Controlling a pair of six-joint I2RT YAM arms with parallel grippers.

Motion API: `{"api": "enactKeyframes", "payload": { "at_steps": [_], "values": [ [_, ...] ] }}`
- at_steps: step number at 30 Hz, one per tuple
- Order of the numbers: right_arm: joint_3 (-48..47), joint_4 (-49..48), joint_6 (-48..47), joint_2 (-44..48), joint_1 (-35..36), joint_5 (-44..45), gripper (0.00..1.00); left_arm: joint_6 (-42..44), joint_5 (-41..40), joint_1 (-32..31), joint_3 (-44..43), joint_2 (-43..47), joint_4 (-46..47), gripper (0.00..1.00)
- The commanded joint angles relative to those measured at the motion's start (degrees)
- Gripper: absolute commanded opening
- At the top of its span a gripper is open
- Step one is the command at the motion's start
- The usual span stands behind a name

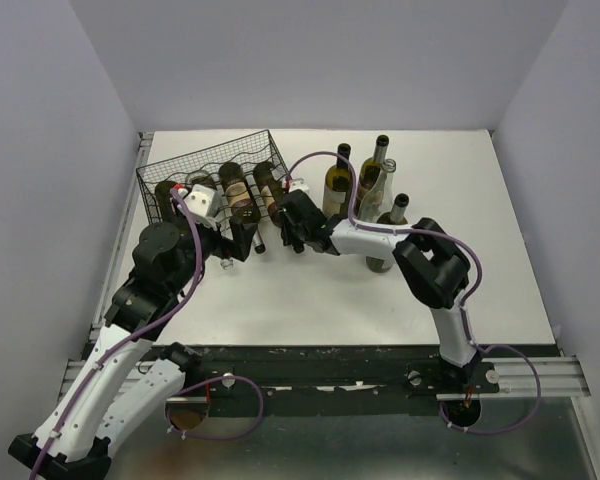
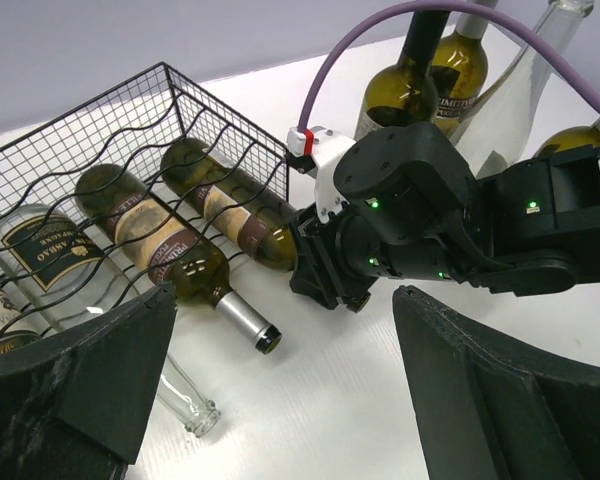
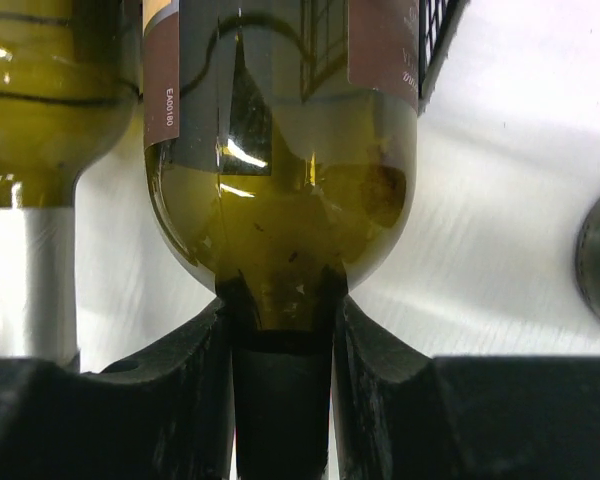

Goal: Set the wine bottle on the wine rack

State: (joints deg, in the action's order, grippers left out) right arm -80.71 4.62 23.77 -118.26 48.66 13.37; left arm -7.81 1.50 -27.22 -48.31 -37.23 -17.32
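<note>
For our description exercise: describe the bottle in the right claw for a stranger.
Find the black wire wine rack at the far left of the table. Take the rightmost bottle lying in it, green with a dark label. Only its neck is pinched in the right claw.

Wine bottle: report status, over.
Right gripper shut on wine bottle neck. Left gripper open, empty. Wine bottle lying in wine rack end cradle. Neighbouring bottle close beside, nothing blocking.
</note>
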Motion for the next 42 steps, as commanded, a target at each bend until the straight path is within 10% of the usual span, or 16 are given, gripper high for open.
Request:
{"api": "enactKeyframes", "payload": {
  "at_steps": [1,16,42],
  "values": [
    [-5.24,-9.72,-2.93,-2.41,0.29,5.70,0.01,0.69,-2.64,0.24,-2.05,0.14,-1.49,0.99],
    [-15.70,-4.80,-7.68,-9.62,0.29,11.33,0.08,1.13,-3.08,0.24,-2.22,-0.21,-2.45,0.99],
    [-19.31,5.13,-7.77,-7.70,0.29,10.01,0.76,2.71,-5.01,0.24,-3.36,0.93,-4.56,0.99]
  ]
}}
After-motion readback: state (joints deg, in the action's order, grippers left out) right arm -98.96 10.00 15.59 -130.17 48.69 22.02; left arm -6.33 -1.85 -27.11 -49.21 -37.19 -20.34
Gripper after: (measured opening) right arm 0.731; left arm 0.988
